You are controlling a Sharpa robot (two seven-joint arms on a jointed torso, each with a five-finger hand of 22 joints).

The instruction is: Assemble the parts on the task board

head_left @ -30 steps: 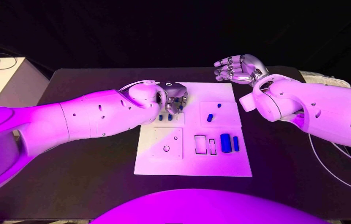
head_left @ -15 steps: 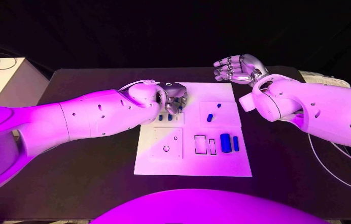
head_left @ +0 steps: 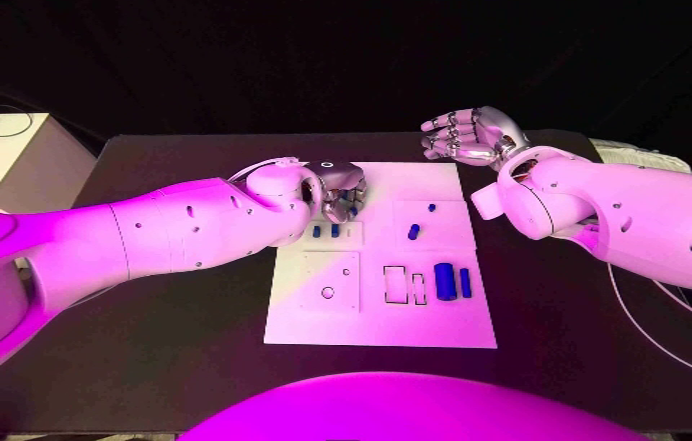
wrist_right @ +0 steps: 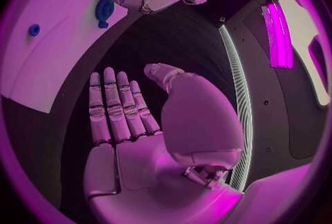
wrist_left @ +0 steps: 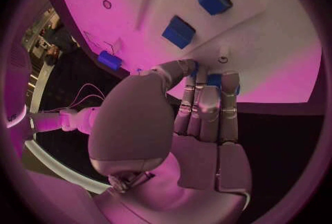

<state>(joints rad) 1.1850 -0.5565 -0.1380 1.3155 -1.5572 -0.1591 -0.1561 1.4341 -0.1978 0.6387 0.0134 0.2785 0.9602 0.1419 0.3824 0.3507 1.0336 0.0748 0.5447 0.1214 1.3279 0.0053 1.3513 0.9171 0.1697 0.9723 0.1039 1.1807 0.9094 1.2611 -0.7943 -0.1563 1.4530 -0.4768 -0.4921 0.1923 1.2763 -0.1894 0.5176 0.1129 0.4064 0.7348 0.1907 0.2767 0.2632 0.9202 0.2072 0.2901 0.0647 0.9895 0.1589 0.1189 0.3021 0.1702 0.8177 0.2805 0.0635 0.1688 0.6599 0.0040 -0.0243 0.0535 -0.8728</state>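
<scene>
My left robot hand (head_left: pixel 338 187) has drawn slightly back on the white plastic task board (head_left: pixel 378 326), fingers pinching a small blue part (wrist_left: pixel 216 81) off its far edge; right robot hand (head_left: pixel 464 135) idles open above the black bench (head_left: pixel 173 341).

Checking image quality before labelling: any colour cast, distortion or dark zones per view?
Head view: magenta cast over the task board and both arms, background black. Left wrist view: fisheye bends the board edges, left hand fills the middle. Right wrist view: right hand lit, dark rim.
</scene>
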